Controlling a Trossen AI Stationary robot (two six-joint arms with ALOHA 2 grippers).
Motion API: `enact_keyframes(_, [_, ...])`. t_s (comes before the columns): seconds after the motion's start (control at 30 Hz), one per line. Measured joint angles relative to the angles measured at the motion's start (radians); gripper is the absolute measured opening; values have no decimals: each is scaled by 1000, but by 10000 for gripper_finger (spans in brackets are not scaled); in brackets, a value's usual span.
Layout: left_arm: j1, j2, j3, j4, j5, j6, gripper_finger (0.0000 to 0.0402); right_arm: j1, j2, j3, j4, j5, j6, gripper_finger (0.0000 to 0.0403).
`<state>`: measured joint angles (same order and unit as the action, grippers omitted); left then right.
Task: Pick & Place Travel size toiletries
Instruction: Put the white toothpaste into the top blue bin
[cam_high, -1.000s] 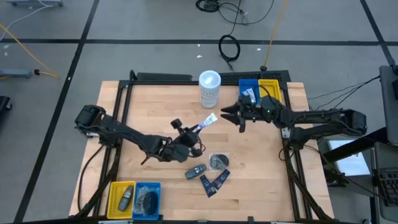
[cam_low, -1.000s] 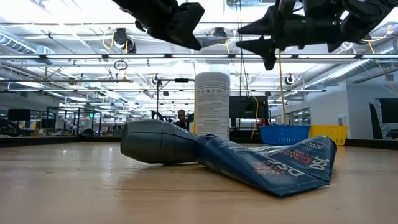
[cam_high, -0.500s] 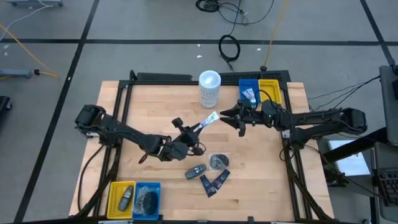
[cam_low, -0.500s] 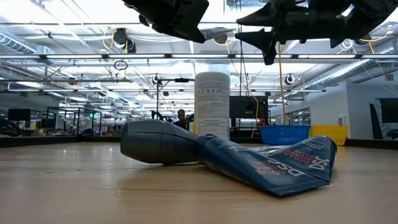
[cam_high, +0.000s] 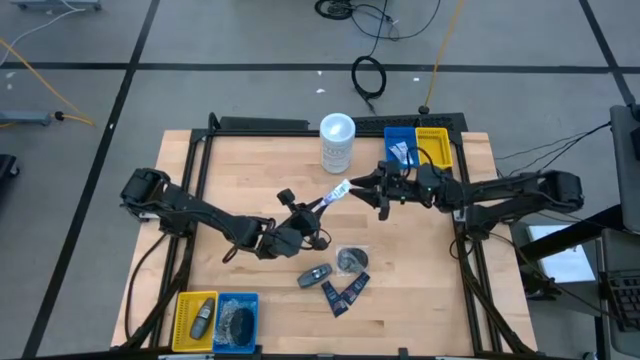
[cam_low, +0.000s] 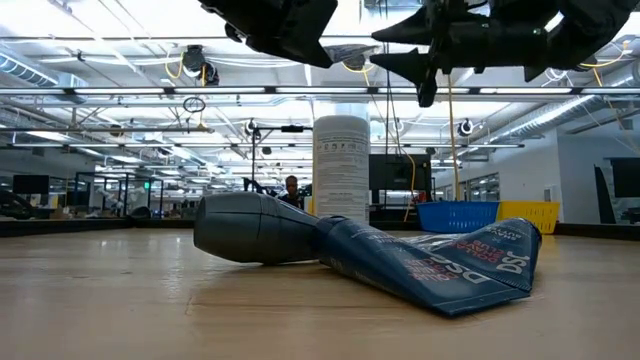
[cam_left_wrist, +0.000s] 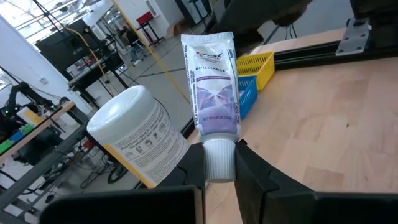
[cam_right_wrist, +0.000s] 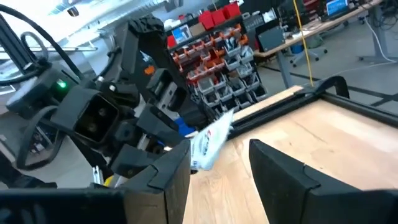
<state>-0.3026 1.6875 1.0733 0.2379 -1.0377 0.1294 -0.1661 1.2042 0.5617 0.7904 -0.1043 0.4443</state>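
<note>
A small white tube (cam_high: 336, 190) hangs in the air over mid-table, and my left gripper (cam_high: 318, 206) is shut on it. My right gripper (cam_high: 366, 190) stands open just to the right of the tube's flat end, level with it and apart from it. In the right wrist view the tube (cam_right_wrist: 211, 140) shows ahead of my open fingers. On the table nearer the front lie a dark grey mini bottle (cam_high: 316, 275), a round dark wrapped bundle (cam_high: 351, 260) and navy sachets (cam_high: 345, 293). The bottle's side and the sachets' flat faces rest on the wood. My left gripper pinches the tube's ribbed white cap (cam_left_wrist: 217, 163) between its two fingers. The fingers run nearly level, pointing toward the table's far right, in line with the tube. The tube sticks straight out ahead of them, flat crimped end (cam_left_wrist: 207, 41) farthest, lifted clear of the table.
A tall white canister (cam_high: 337, 142) stands at the far middle, close behind the tube. A blue and a yellow bin (cam_high: 418, 146) sit at the far right. Another pair (cam_high: 216, 320) at the near left holds a bottle and a dark bundle. Bare wood lies on the left.
My right gripper has gone toward the table's left, closing in on the tube's flat end, its fingers staying open. The tube stays held in the air in the same place.
</note>
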Motion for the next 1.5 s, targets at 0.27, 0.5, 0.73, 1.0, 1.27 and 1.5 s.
enact_keyframes(0.27, [0, 0, 0, -8, 0, 3, 35, 0, 33, 0, 73, 0, 6, 132])
enact_keyframes(0.5, [-1, 0, 0, -9, -1, -4, 35, -1, 33, 0, 73, -32, -31, 15])
enact_keyframes(0.73, [-1, 0, 0, -18, 0, -2, 39, -1, 32, 0, 32, -39, -57, 2])
enact_keyframes(1.0, [0, 0, 0, -39, 3, -2, 44, -3, 27, 0, 20, -36, -90, 1])
enact_keyframes(1.27, [0, 0, 0, -43, 1, -7, 110, -4, 27, 0, 19, -59, -96, 0])
enact_keyframes(1.5, [0, 0, 0, -43, -3, -4, 186, -4, 27, 0, 20, -75, -97, 0])
